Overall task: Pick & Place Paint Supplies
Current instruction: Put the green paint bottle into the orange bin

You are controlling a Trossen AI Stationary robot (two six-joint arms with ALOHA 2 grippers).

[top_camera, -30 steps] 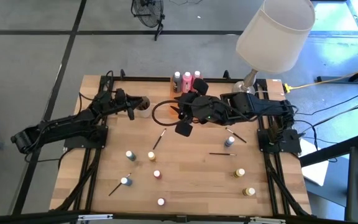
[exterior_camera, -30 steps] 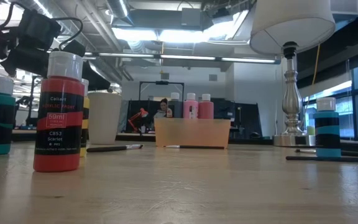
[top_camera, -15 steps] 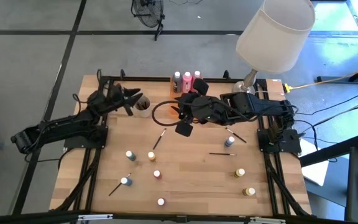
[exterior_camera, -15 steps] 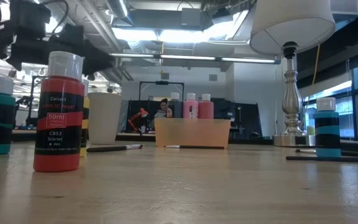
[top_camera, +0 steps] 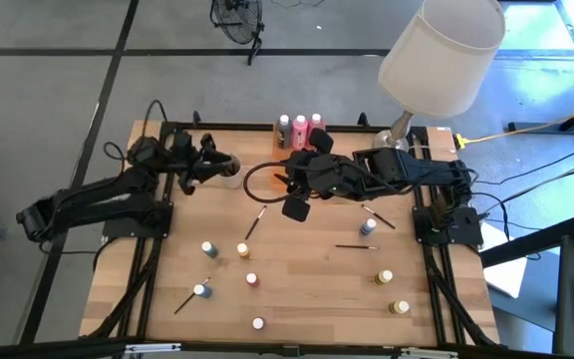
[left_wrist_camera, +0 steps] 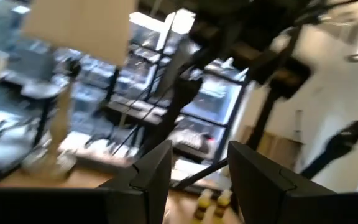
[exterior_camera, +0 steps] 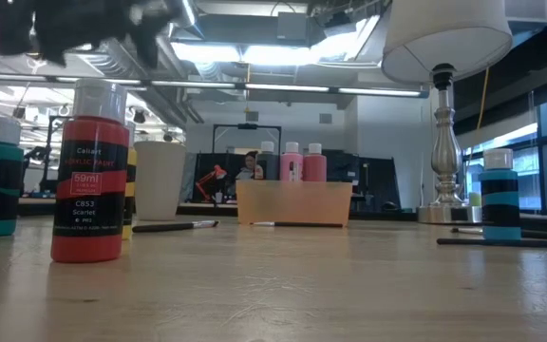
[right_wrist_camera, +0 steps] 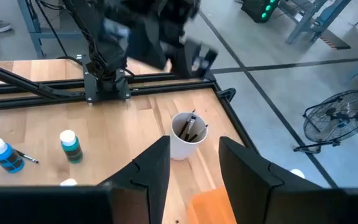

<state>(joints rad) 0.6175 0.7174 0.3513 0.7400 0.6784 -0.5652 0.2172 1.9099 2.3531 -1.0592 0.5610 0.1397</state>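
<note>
Three pink and dark squeeze bottles stand in the orange tray at the far edge. Small paint pots stand scattered on the near half of the table, with thin brushes lying among them. A cup holds several brushes. My left gripper hovers raised just left of the cup, open and empty. My right gripper hangs over the tray, open and empty.
A lamp with a white shade stands at the far right corner. A dark cable loop sticks out from my right arm. In the low view a red bottle and a teal one stand close to the camera.
My left gripper has risen from beside the cup and drawn back a little toward the table's far left corner. In the low view it has climbed almost out of the top of the picture. My right arm has kept still.
</note>
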